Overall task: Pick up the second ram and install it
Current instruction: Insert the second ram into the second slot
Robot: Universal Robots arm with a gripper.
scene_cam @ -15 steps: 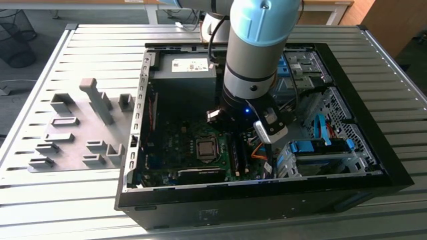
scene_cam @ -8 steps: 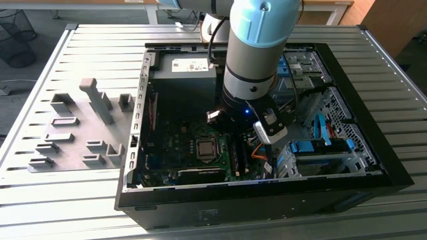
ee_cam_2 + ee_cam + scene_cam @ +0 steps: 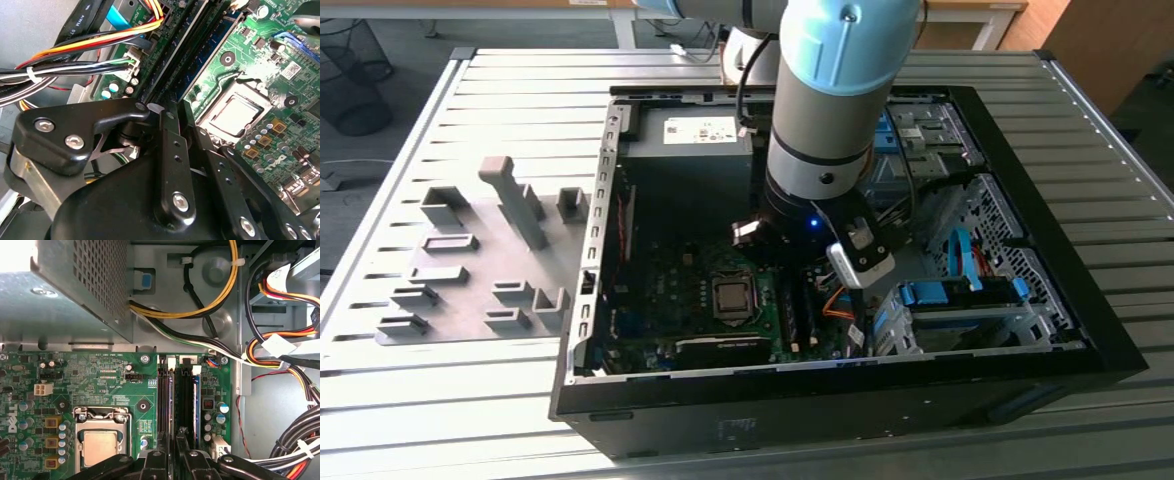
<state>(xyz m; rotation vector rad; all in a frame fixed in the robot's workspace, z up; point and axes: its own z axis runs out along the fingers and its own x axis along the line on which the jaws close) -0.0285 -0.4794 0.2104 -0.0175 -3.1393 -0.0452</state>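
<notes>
My arm (image 3: 834, 120) reaches down into the open computer case (image 3: 854, 385), over the memory slots of the green motherboard (image 3: 100, 385). The second ram (image 3: 212, 52), a thin blue stick with black chips, stands on edge in the second slot from the processor socket (image 3: 235, 112). In the first wrist view the second ram (image 3: 170, 405) runs straight in between my black fingers (image 3: 159, 462). My gripper (image 3: 175, 456) is shut on its near end, and in the second wrist view the gripper (image 3: 186, 125) hides that end. Another memory stick (image 3: 196, 405) sits two slots further from the socket.
A perforated metal power supply (image 3: 65, 285) stands behind the board. Bundles of coloured cables (image 3: 280, 355) crowd the side beyond the slots. Blue-handled drive bays (image 3: 961, 290) fill the case at the exterior view's right. A grey parts fixture (image 3: 480, 260) lies on the slatted table at the left.
</notes>
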